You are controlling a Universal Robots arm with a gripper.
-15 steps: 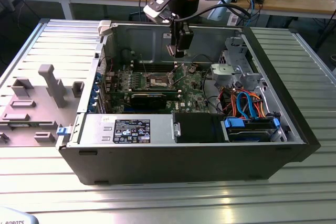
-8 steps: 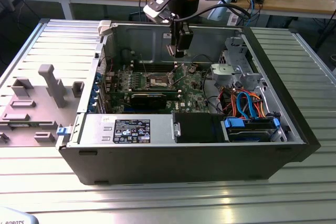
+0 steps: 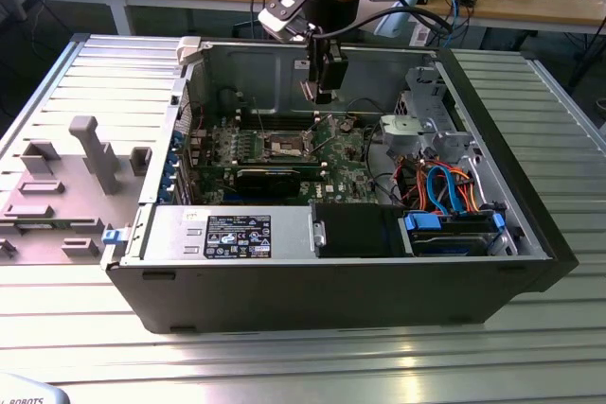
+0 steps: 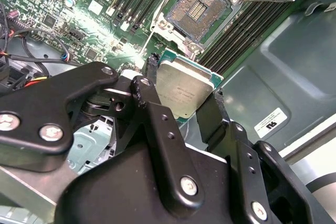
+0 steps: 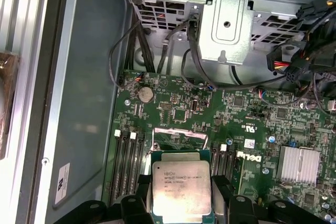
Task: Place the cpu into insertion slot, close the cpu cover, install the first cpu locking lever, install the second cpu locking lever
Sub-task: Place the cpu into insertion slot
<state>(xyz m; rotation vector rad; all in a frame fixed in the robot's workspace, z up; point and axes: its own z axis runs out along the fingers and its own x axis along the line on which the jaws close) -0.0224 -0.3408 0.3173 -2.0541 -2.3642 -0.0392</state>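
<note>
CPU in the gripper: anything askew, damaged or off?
Nothing stands out. The cpu sits square between the fingers of the gripper, and the insertion slot is open and empty, with no visible damage.

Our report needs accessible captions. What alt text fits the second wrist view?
The black gripper holds a small square silvery-grey cpu between its fingers above a green circuit board. Beyond it the dark square silver-rimmed insertion slot lies open and empty.

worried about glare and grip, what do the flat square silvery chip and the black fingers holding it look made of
The flat square silvery chip: metal top, soft satin sheen, green board rim. The black fingers: matte, plastic or coated metal; cannot tell which.
</note>
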